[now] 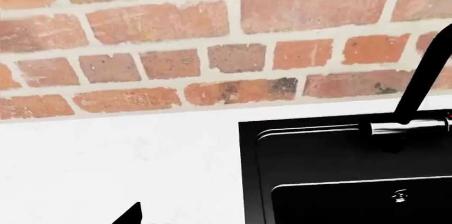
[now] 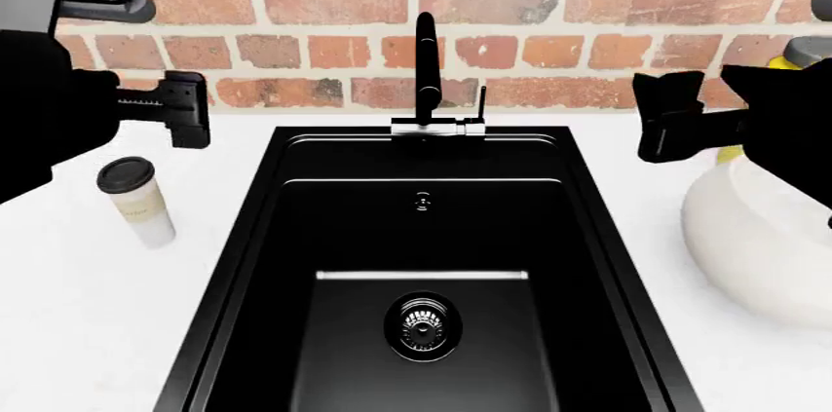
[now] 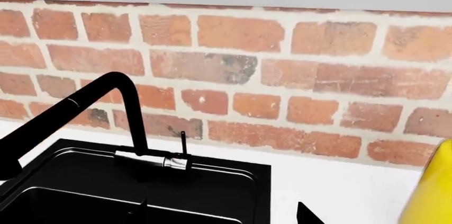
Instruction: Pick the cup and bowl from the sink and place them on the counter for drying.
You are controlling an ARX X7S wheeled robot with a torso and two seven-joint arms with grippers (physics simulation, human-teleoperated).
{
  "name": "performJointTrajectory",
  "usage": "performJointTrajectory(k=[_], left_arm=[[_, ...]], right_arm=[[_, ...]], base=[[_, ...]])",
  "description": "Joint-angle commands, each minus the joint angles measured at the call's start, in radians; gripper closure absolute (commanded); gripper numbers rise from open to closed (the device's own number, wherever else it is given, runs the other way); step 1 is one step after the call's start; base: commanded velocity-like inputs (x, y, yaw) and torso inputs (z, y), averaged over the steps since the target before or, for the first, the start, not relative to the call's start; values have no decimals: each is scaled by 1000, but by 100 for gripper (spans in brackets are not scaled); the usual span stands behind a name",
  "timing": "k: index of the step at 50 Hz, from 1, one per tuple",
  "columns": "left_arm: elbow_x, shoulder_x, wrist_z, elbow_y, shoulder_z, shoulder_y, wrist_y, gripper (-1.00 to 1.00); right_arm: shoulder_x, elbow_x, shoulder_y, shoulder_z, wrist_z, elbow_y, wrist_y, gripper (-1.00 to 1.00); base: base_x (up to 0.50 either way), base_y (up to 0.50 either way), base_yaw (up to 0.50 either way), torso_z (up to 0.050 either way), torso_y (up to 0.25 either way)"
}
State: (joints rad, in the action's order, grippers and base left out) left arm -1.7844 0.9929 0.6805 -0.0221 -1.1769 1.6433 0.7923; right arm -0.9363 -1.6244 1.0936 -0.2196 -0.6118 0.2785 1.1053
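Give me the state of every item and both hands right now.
cup: upright, lid on, on the counter left of the sink.
bowl: on the counter right of the sink.
sink: empty, drain uncovered.
tap: no water visible.
yellow bottle: on the counter, mostly out of frame.
left hand: holding nothing, raised.
right hand: holding nothing, raised.

counter (image 2: pixel 104 315): white | left: cup (image 2: pixel 138 200) upright | right: bowl (image 2: pixel 761 237)

A black sink (image 2: pixel 260 237), white bench (image 2: pixel 78 334), white black-lidded cup (image 2: pixel 136 200), white bowl (image 2: pixel 761 237) and red brick wall (image 2: pixel 559 3) are seen
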Motion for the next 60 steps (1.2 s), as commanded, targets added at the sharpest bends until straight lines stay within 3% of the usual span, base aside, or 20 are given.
performJointTrajectory(k=[1, 7, 17, 39, 56, 60], left_arm=[[11, -31, -8, 18, 10, 34, 12, -100], [20, -38, -23, 13, 15, 49, 18, -100], [90, -140, -74, -58, 0, 77, 12, -100], [130, -219, -119, -141, 8, 128, 6, -100], [104, -193, -78, -44, 37, 160, 15, -100], [74, -150, -45, 25, 53, 152, 13, -100]], right_arm=[[37, 10, 131, -33, -5, -32, 30, -100], [49, 16, 168, -41, -2, -43, 36, -100], [80, 44, 245, -73, 10, -85, 55, -100], [131, 84, 414, -112, 50, -182, 81, -100], [109, -11, 486, -98, -19, -148, 122, -100], [73, -78, 462, -71, -68, -102, 122, -100]], base=[[0, 0, 0, 0, 0], [0, 0, 0, 0, 0], [0, 0, 0, 0, 0], [0, 0, 0, 0, 0], [0, 0, 0, 0, 0], [0, 0, 0, 0, 0]])
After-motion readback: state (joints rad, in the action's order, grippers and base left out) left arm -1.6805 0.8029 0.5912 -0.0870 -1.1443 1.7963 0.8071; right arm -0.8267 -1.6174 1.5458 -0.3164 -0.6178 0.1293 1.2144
